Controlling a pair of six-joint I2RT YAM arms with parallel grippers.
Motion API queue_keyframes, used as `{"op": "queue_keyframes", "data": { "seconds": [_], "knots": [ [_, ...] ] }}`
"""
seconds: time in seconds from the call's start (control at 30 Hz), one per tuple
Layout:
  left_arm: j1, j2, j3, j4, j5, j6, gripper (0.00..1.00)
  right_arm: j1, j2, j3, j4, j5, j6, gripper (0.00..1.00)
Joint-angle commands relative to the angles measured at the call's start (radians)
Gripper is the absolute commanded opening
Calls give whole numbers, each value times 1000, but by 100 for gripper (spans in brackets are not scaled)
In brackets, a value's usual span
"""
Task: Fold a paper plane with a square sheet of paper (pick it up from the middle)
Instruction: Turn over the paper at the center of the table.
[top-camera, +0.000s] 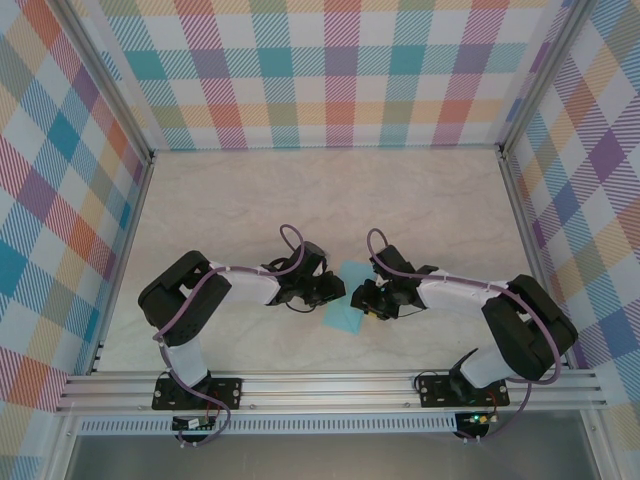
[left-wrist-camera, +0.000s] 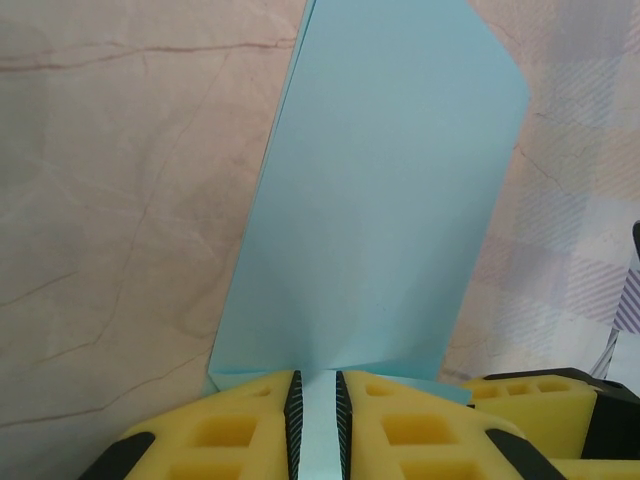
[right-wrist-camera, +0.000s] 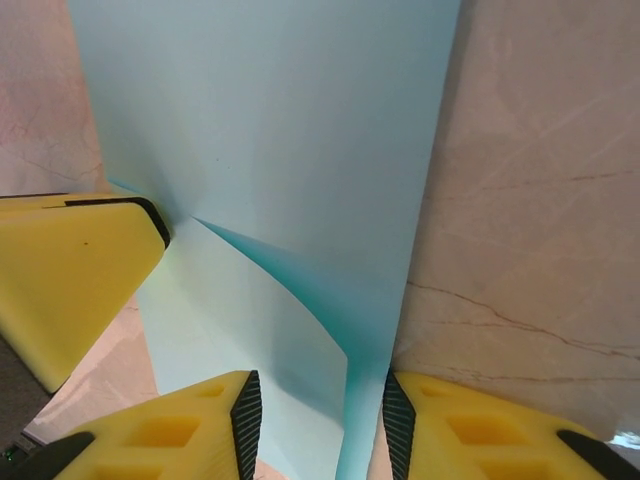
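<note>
Overhead from behind, wrist close-ups sharing paper (left-wrist-camera: 380, 200)

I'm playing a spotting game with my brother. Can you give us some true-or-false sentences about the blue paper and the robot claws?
1. The left claw is at the light-blue paper. True.
2. The paper is red. False: it is light blue.
3. The right claw has its jaws apart, with a bent part of the paper between them. True.
4. The paper is already a pointy plane. False: it is a broad sheet with a crease in it.
5. The two claws are far apart, at opposite sides of the table. False: they meet at the paper near the middle.
</note>
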Motion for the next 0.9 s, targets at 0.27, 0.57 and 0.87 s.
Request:
{"op": "queue_keyframes", "data": {
  "seconds": [0.27,0.57,0.87],
  "knots": [
    [-9,-14,-20,-78,-42,-9,20,-7,-23,-30,129,-3,16,37],
    [-10,-16,-11,-89,-46,-7,20,-24,-55,-73,184,-16,19,35],
    [-10,-36,-17,-98,-68,-19,20,-28,-44,-96,207,-56,-15,34]
  ]
}}
